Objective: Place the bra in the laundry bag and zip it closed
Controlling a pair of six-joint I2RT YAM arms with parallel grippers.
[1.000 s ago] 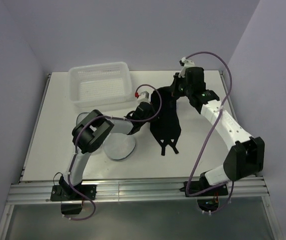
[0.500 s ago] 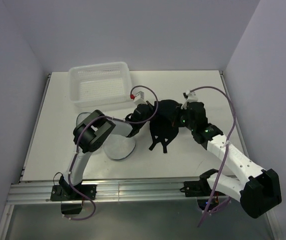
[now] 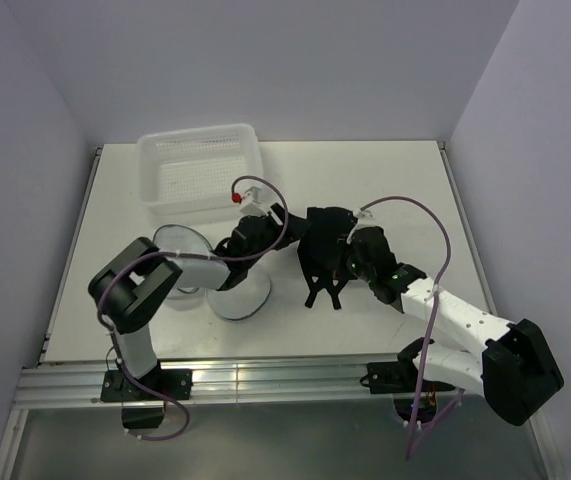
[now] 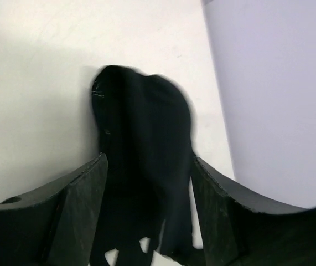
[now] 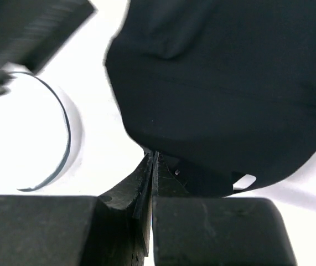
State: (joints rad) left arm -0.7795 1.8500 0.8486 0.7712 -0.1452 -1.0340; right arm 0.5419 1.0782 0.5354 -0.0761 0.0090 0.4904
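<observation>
I had the bra (image 3: 325, 255) bunched at table centre, just to the 3 o'clock side of the bag (image 3: 233, 290), with the right gripper (image 5: 153, 158) pinched tight on its edge and the left gripper (image 4: 146, 183) spread wide, fabric lying between its fingers. To do this well, I judged the right should carry the bundle toward 9 o'clock over the bag's mouth. The left should pin the rim first so the mesh would not slide.

Far-left corner: blocked by basket (image 3: 201, 168).
Centre: crowded by bra (image 3: 323, 252), laundry bag (image 3: 237, 293), both arms.
Far right: open table (image 3: 405, 180).
</observation>
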